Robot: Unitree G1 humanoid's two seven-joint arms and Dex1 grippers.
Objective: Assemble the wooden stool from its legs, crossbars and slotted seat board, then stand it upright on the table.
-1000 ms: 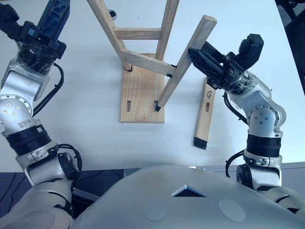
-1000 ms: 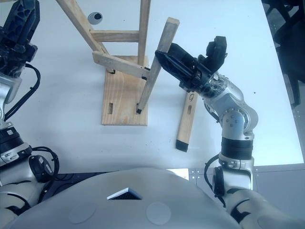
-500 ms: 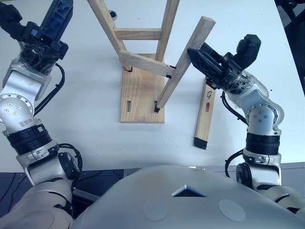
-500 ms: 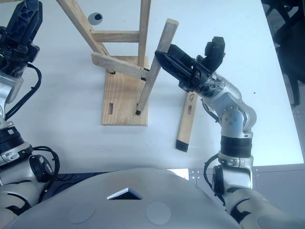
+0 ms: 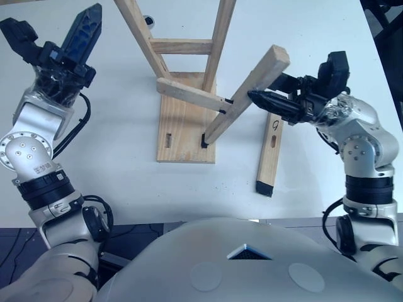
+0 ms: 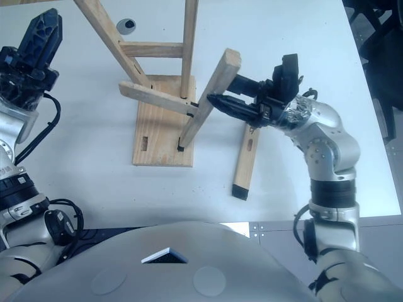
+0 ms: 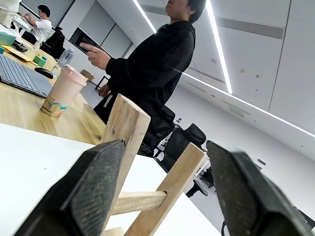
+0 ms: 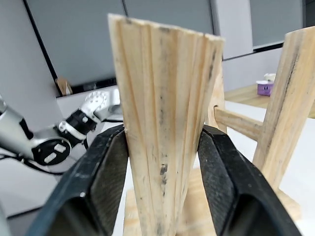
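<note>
My right pincer (image 8: pixel 162 162) is clenched on the upper part of a tilted stool leg (image 5: pixel 245 94), with a pad pressed to either side. Below my grip the leg slants down to a slot in the seat board (image 5: pixel 182 135), which lies flat on the white table (image 5: pixel 113 157). A crossbar (image 5: pixel 189 93) runs from the leg, just under my fingers, its other end free. The upright legs (image 5: pixel 141 31) on the board's far part are joined by an upper crossbar (image 5: pixel 179 45). A spare leg (image 5: pixel 271 154) lies flat just beside the board, near my right wrist. My left pincer (image 5: pixel 88 22) hangs released, pads well apart, holding nothing, on the other side of the frame. Beyond it are a wooden desk (image 7: pixel 29 105) with a cup (image 7: pixel 61 93), and ceiling strip lights (image 7: pixel 221 49).
</note>
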